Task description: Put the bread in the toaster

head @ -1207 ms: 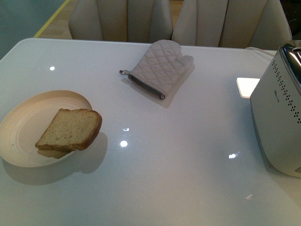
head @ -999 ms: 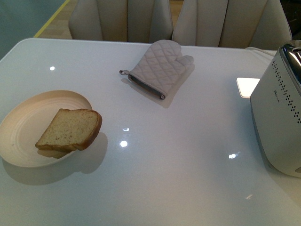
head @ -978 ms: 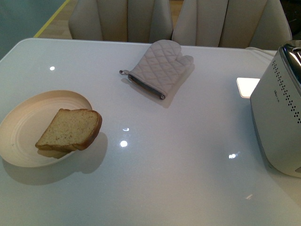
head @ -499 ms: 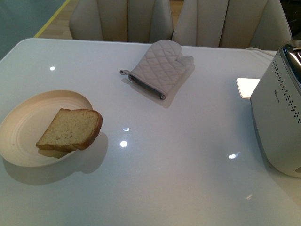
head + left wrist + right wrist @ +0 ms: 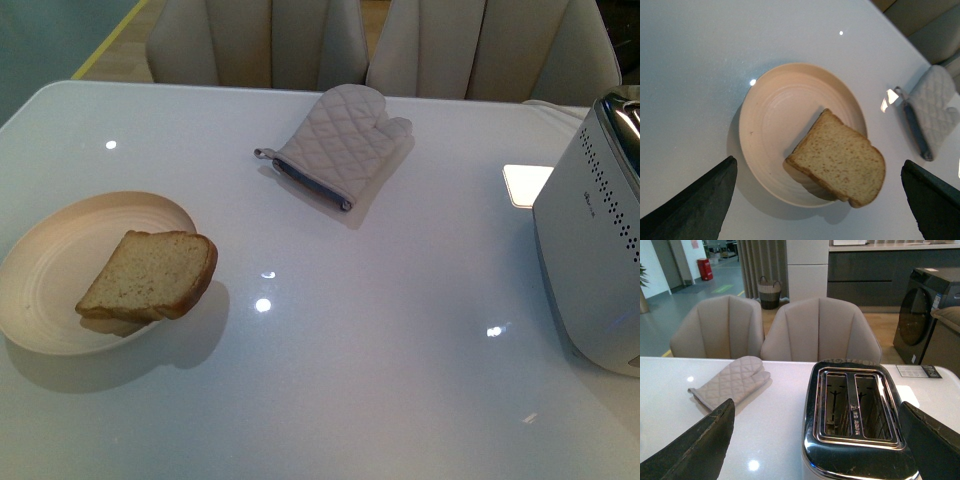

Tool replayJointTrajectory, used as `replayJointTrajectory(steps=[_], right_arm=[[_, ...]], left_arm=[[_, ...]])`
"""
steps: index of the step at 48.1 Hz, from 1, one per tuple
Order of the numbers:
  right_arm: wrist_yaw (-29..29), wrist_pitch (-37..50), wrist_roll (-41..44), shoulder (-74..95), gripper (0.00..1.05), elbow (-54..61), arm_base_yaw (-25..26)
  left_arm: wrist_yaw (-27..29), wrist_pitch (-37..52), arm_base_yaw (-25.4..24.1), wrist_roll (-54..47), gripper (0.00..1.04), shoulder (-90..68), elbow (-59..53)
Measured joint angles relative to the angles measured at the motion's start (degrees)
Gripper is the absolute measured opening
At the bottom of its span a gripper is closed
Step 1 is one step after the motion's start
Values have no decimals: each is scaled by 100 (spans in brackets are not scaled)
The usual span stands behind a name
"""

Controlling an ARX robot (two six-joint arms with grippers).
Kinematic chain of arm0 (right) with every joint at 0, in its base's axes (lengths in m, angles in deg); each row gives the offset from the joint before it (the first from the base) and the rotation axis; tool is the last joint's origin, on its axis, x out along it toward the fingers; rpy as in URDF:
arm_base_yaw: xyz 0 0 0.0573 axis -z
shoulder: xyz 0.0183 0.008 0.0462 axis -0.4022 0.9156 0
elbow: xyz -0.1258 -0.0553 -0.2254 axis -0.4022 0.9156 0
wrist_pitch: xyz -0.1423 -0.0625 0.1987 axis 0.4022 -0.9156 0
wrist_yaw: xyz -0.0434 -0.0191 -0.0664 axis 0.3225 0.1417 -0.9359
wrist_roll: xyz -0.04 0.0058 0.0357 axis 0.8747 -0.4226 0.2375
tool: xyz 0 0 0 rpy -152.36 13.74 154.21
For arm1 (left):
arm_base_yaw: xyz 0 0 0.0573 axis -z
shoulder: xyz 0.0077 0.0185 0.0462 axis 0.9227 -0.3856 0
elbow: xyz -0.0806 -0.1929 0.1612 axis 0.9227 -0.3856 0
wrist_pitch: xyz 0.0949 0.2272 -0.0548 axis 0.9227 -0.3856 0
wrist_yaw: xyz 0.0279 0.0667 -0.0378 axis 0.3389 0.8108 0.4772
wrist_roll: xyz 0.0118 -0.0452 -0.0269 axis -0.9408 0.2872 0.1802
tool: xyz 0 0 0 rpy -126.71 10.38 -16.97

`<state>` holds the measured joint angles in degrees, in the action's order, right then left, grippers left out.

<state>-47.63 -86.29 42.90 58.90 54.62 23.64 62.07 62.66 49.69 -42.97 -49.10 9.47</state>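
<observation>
The bread (image 5: 150, 275), a tan slice with a brown crust, leans on the right rim of a round cream plate (image 5: 45, 275) at the table's left. The left wrist view shows the bread (image 5: 840, 160) from above, with my left gripper (image 5: 820, 200) open, its dark fingers (image 5: 695, 200) wide apart above the plate (image 5: 775, 110). The silvery-white toaster (image 5: 595, 260) stands at the table's right edge. In the right wrist view my right gripper (image 5: 815, 445) is open above the toaster (image 5: 855, 410), whose two chrome slots are empty. Neither arm shows in the front view.
A quilted beige oven mitt (image 5: 340, 145) lies at the table's far middle; it also shows in the left wrist view (image 5: 932, 107) and right wrist view (image 5: 730, 382). Two beige chairs (image 5: 390, 45) stand behind the white table (image 5: 380, 340). A small white card (image 5: 525, 185) lies near the toaster.
</observation>
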Motion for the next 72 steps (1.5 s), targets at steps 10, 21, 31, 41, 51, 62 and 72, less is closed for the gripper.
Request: replayJointTrajectory(steps=[10, 21, 31, 41, 51, 62, 72], right_arm=[[0, 0, 0, 0, 96, 0, 0], [0, 0, 0, 0, 96, 0, 0], [2, 0, 0, 0, 96, 0, 0], [0, 0, 0, 0, 96, 0, 0], [0, 0, 0, 0, 96, 0, 0], [2, 0, 0, 0, 96, 0, 0], [0, 0, 0, 0, 96, 0, 0]], left_arm=[[111, 538, -164, -146, 98, -2221, 704], [160, 520, -149, -372, 98, -3676, 1464], [302, 356, 0, -393, 98, -4225, 2065], [459, 107, 153, -402, 98, -4623, 2533], [597, -103, 264, -378, 71, -4767, 2830], [706, -267, 315, -262, 31, -4830, 2874], [461, -151, 256, 92, 7, -4817, 2758]])
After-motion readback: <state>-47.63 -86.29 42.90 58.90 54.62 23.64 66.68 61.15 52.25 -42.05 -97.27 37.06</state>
